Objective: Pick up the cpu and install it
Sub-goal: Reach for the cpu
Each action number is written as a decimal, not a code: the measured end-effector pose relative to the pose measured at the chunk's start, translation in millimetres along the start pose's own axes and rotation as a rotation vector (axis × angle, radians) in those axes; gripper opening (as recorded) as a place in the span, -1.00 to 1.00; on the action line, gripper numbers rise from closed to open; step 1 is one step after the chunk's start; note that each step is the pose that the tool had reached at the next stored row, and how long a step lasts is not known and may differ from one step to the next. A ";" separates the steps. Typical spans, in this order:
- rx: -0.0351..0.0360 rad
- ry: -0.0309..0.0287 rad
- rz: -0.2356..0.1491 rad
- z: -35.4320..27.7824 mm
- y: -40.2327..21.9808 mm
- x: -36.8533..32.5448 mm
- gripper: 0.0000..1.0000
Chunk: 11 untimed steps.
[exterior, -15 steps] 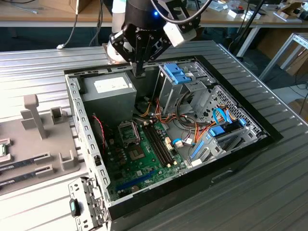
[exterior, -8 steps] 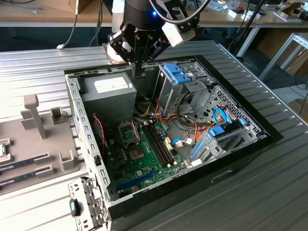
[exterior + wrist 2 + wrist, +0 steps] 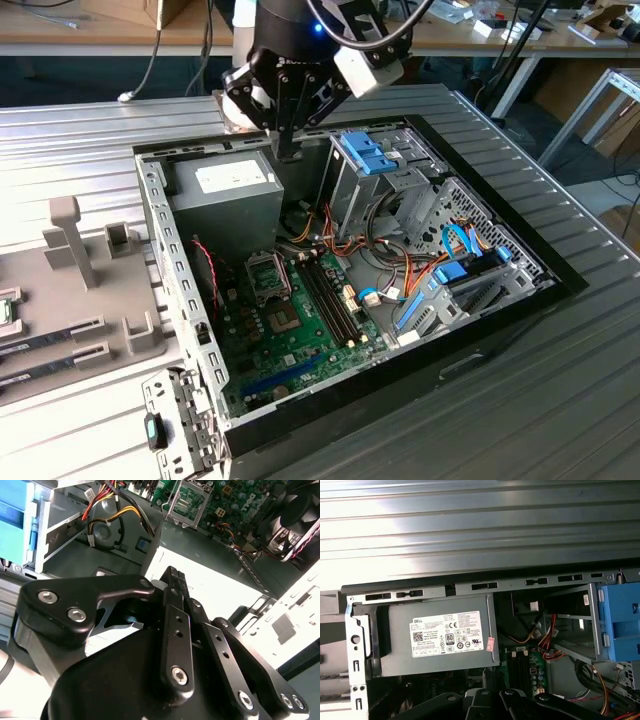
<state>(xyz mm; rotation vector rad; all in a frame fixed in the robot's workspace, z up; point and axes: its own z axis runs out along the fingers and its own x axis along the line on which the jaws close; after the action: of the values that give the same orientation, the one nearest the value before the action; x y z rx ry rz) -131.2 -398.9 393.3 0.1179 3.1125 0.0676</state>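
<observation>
A small flat square with a green rim, the cpu [image 3: 6, 312], lies in the grey fixture at the exterior view's far left edge, partly cut off. My gripper [image 3: 290, 150] hangs over the back of the open computer case, above the grey power-supply box [image 3: 225, 190], far from that chip. In the second wrist view its black fingers [image 3: 175, 587] meet at the tip, so the gripper [image 3: 175, 575] is shut, and nothing shows between them. The metal-framed socket [image 3: 268, 275] sits on the green motherboard [image 3: 300, 350]; its raised frame also appears in the second wrist view.
Two memory sticks [image 3: 50, 345] lie in the grey fixture [image 3: 90, 270]. Blue drive cages [image 3: 370, 155], loose cables [image 3: 350, 240] and the case walls [image 3: 165, 250] crowd the inside. The empty cpu socket [image 3: 283, 320] sits below its raised metal frame. The power-supply box [image 3: 440, 640] lies under the wrist.
</observation>
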 end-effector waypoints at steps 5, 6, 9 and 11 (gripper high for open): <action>0.0000 0.0000 0.000 0.0 -0.1 1.5 -0.79; 0.0000 0.0000 0.000 -0.1 -0.1 1.7 -0.79; 0.0000 0.0000 0.000 -0.1 -0.2 2.4 -0.79; 0.0000 0.0000 0.000 -0.1 -0.2 2.9 -0.79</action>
<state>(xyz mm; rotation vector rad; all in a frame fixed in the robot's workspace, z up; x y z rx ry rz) -134.0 -398.9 393.3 0.1180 3.1125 0.0676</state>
